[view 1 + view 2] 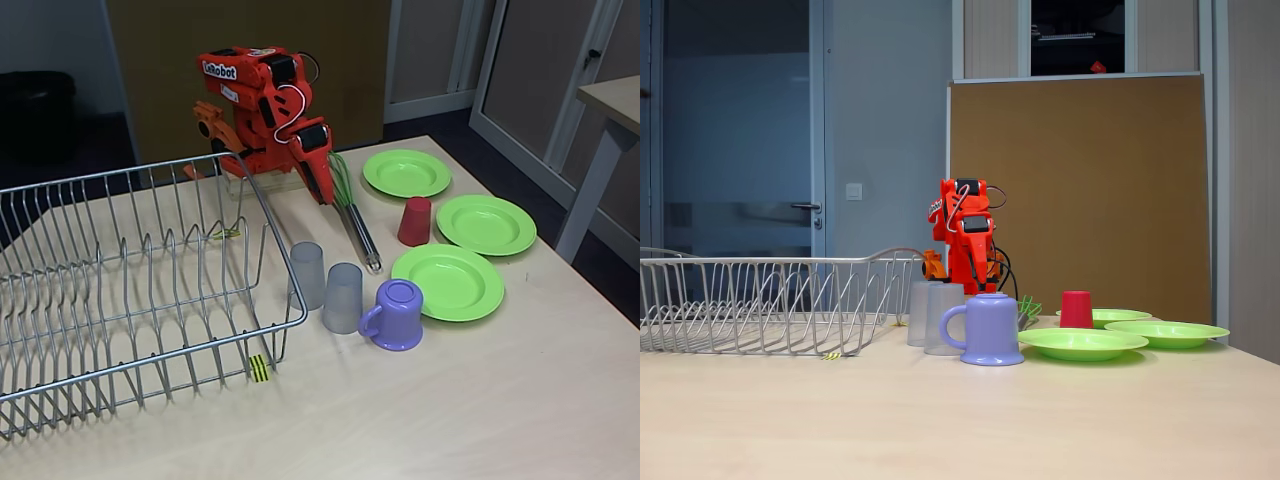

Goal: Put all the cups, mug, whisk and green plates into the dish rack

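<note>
My orange arm is folded at the back of the table. Its gripper points down, jaws together and holding nothing, just left of the whisk's green loops. The whisk lies flat with its handle toward the front. Two grey cups stand beside the dish rack's right end. The purple mug sits in front of them. A red cup stands upside down among three green plates. Nothing lies in the rack.
The rack fills the left half of the table in a fixed view, with a yellow-black tag at its front corner. Bare tabletop lies in front of the mug. Another table's edge stands off to the right.
</note>
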Action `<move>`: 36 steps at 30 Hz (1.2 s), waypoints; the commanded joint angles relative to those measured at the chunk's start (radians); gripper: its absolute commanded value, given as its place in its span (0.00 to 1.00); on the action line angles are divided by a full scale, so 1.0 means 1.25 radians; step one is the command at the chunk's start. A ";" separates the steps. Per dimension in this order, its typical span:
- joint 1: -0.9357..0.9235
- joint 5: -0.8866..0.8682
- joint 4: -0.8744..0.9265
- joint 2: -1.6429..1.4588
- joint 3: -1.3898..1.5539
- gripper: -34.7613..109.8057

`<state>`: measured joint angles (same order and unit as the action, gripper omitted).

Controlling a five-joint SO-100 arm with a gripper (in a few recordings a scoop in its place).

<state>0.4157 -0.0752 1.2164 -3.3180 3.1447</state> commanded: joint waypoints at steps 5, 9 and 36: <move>0.018 -0.005 -0.004 -0.006 -0.002 0.28; 0.018 -0.005 -0.004 -0.006 -0.002 0.28; -0.054 0.096 -0.006 -0.001 -0.002 0.26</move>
<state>0.3850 -0.0031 1.2164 -3.3180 3.1447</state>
